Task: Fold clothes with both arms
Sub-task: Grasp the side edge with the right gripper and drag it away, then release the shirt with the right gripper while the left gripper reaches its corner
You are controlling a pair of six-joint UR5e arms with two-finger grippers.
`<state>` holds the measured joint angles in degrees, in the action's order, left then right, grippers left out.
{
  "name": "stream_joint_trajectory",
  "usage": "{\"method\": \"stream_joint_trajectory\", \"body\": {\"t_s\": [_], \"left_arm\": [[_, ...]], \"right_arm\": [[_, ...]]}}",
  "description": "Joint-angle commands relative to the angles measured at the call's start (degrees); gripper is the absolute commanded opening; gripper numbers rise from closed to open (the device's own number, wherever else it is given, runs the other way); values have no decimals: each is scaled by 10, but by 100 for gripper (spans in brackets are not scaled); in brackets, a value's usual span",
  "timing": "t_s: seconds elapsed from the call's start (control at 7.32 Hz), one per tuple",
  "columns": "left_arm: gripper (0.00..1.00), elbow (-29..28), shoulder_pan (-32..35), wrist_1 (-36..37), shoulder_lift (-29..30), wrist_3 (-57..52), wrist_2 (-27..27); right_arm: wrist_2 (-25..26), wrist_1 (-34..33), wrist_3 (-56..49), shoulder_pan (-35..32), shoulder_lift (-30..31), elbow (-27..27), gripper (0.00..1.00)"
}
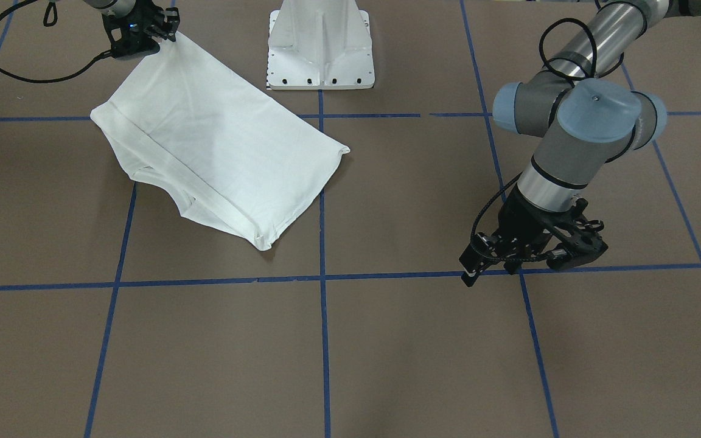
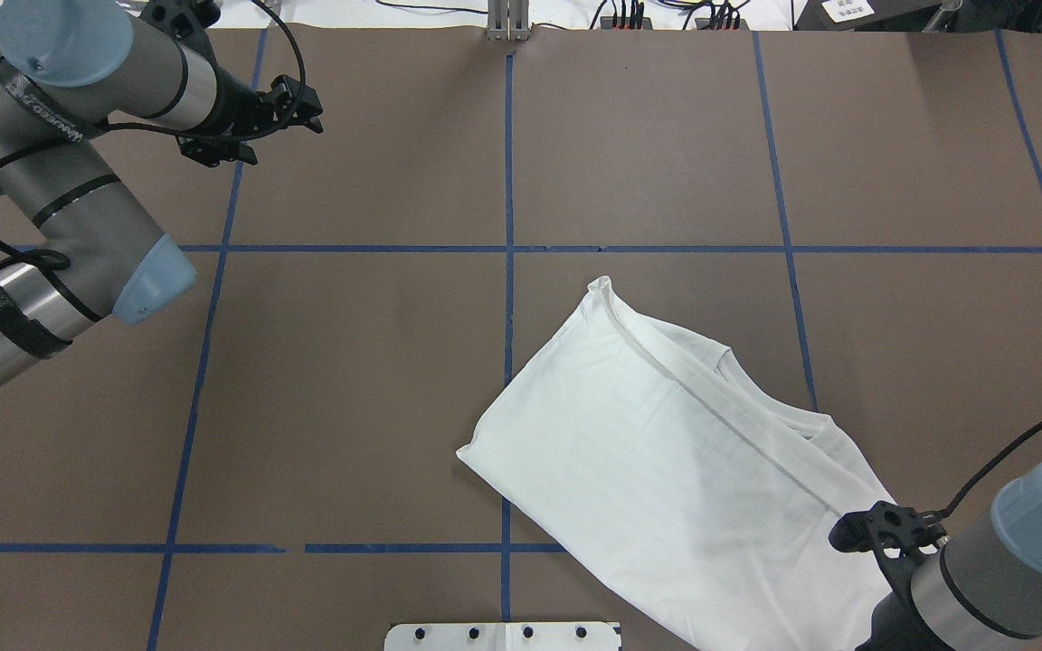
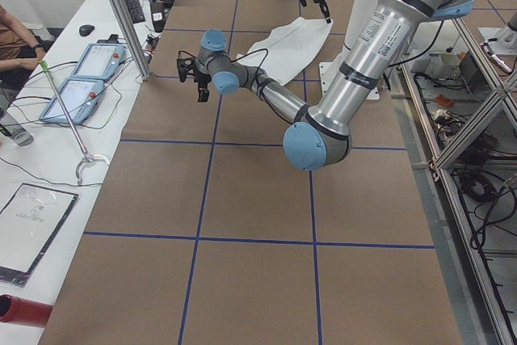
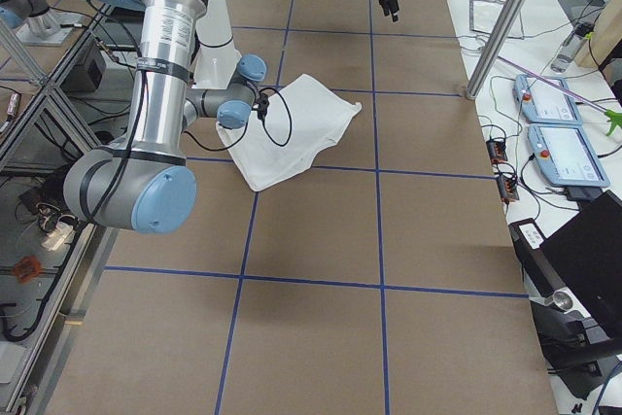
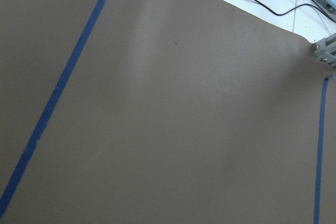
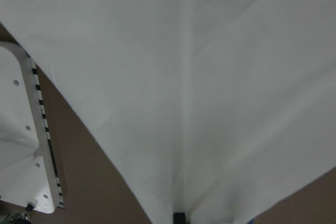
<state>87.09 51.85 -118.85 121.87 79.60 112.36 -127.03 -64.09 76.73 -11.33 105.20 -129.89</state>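
Note:
The white T-shirt [image 1: 216,146] lies folded into a slanted band on the brown table, on my right side; its printed text is hidden. It also shows in the overhead view [image 2: 666,452]. My right gripper [image 1: 165,36] is shut on the shirt's corner near the robot base and holds it raised, so the cloth slopes up to it. In the right wrist view the cloth [image 6: 184,77] fills the frame and gathers at a fingertip [image 6: 179,216]. My left gripper [image 2: 304,107] hovers open and empty far off over bare table, and it shows in the front view [image 1: 496,258].
The white pedestal base [image 1: 320,48] stands right beside the shirt's near edge. Blue tape lines [image 2: 509,181] grid the table. Beyond the far edge are an aluminium post [image 3: 121,14], two tablets [image 3: 81,78] and a seated person [image 3: 12,30].

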Motion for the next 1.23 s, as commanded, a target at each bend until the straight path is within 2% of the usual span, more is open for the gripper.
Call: {"method": "stream_joint_trajectory", "body": {"t_s": [0.0, 0.27, 0.41, 0.68, 0.96, 1.09], "left_arm": [[100, 0, -2, -1, 2, -1, 3], [100, 24, -13, 1, 2, -1, 13], [100, 44, -49, 14, 1, 16, 33], [100, 89, -146, 19, 2, 159, 26], [100, 110, -211, 40, 9, 248, 12], [100, 108, -248, 41, 8, 279, -22]], "right_arm": [[1, 4, 1, -3, -37, -4, 100], [7, 4, 0, -113, -121, 8, 100], [6, 4, 0, -189, -150, 9, 100], [-12, 5, -1, -309, -169, 3, 100], [-14, 4, -1, -352, -179, 8, 100], [-13, 4, -1, -357, -181, 8, 100]]}}
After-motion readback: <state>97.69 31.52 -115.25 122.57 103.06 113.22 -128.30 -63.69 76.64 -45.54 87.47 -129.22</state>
